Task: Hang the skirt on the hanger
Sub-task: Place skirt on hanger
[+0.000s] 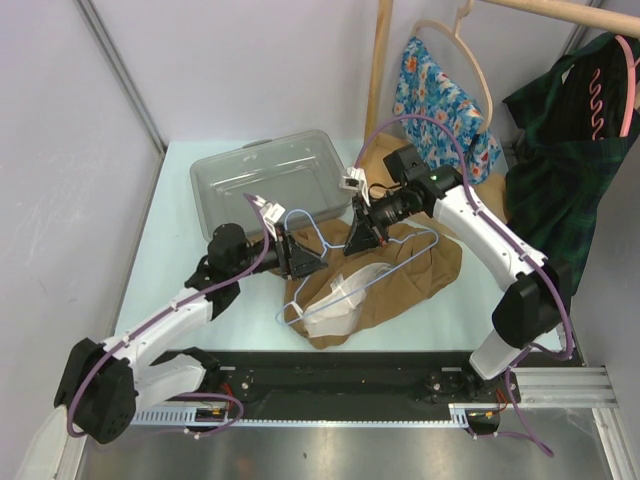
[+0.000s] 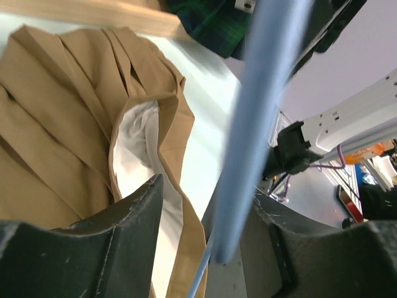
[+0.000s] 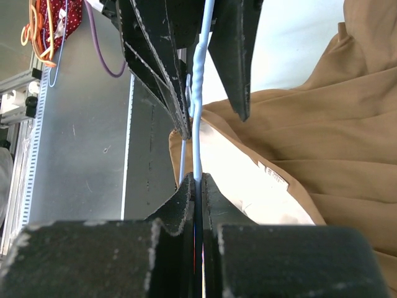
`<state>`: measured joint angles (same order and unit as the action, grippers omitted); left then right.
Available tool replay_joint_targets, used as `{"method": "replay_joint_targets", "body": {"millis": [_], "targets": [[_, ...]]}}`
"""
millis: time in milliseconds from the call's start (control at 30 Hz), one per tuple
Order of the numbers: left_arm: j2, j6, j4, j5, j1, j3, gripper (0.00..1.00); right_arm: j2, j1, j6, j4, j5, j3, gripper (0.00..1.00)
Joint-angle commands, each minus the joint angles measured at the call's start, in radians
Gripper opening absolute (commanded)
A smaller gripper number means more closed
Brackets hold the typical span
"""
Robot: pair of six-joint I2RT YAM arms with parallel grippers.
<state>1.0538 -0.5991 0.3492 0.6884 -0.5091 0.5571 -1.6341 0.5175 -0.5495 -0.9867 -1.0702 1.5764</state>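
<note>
Well inboard: hanger [image 3: 197, 84] atop skirt [image 1: 425, 270].

— Where is the skirt [image 1: 410, 275]?
— Mid-table [image 1: 170, 250], with the hanger [image 1: 372, 272] over it.
— And the tub [image 1: 250, 175]?
— Behind the skirt, at eleven o'clock from it, on the table too.
— Anything to the right?
— Hung clothes [image 1: 560, 170], at two o'clock from the skirt, well apart from the tub.

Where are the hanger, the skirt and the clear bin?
hanger [image 2: 257, 124]: left wrist view, on its blue wire.
skirt [image 1: 420, 275]: top external view, tan fabric on its right side.
clear bin [image 1: 240, 185]: top external view, on its bare floor.
</note>
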Motion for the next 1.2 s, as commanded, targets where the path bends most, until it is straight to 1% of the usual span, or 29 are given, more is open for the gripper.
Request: {"method": "replay_joint_targets", "body": {"millis": [0, 100, 200, 300, 333, 433, 667, 800, 833, 900, 933, 1000, 1033, 1100, 1133, 1167], "targets": [[-0.017, -0.014, 0.089, -0.05, 0.004, 0.044, 0.54, 0.023, 0.01, -0.017, -0.013, -0.047, 0.004, 0.0], [-0.064, -0.033, 0.097, -0.111, 0.004, 0.032, 0.57, 0.019, 0.001, -0.001, 0.003, -0.045, 0.002, 0.0], [-0.092, -0.068, 0.143, -0.135, 0.004, 0.003, 0.61, 0.016, 0.001, 0.013, 0.02, -0.051, 0.004, 0.0], [-0.083, -0.108, 0.184, -0.147, 0.004, -0.011, 0.62, 0.013, 0.006, 0.019, 0.026, -0.06, 0.004, 0.0], [-0.08, -0.125, 0.236, -0.145, 0.004, -0.026, 0.61, 0.013, 0.006, 0.019, 0.026, -0.062, 0.002, 0.0], [-0.051, -0.159, 0.296, -0.141, 0.004, -0.033, 0.62, 0.005, 0.009, 0.019, 0.029, -0.066, 0.004, 0.0], [0.001, -0.166, 0.324, -0.144, 0.003, -0.01, 0.61, 0.002, 0.021, 0.019, 0.028, -0.074, 0.002, 0.0], [0.029, -0.172, 0.346, -0.116, 0.003, 0.01, 0.49, -0.001, 0.026, 0.019, 0.028, -0.076, 0.0, 0.0], [0.032, -0.172, 0.346, -0.113, 0.003, 0.013, 0.43, -0.003, 0.027, 0.02, 0.029, -0.076, 0.002, 0.0], [0.04, -0.172, 0.349, -0.104, 0.003, 0.018, 0.37, -0.007, 0.027, 0.022, 0.031, -0.079, 0.002, 0.0], [0.041, -0.172, 0.349, -0.102, 0.003, 0.02, 0.31, -0.006, 0.029, 0.029, 0.039, -0.08, 0.002, 0.0], [0.048, -0.174, 0.358, -0.092, 0.003, 0.023, 0.26, -0.012, 0.03, 0.04, 0.045, -0.082, 0.002, 0.0], [0.049, -0.174, 0.359, -0.089, 0.001, 0.026, 0.16, -0.013, 0.032, 0.054, 0.058, -0.08, 0.002, 0.0], [0.051, -0.157, 0.346, -0.09, 0.001, 0.035, 0.03, -0.023, 0.035, 0.074, 0.083, -0.062, 0.005, 0.0], [0.048, -0.145, 0.334, -0.098, 0.001, 0.038, 0.0, -0.024, 0.033, 0.115, 0.095, -0.05, 0.007, 0.0], [0.041, -0.108, 0.317, -0.107, 0.0, 0.043, 0.0, -0.027, 0.032, 0.135, 0.109, -0.036, 0.008, 0.0]]}}
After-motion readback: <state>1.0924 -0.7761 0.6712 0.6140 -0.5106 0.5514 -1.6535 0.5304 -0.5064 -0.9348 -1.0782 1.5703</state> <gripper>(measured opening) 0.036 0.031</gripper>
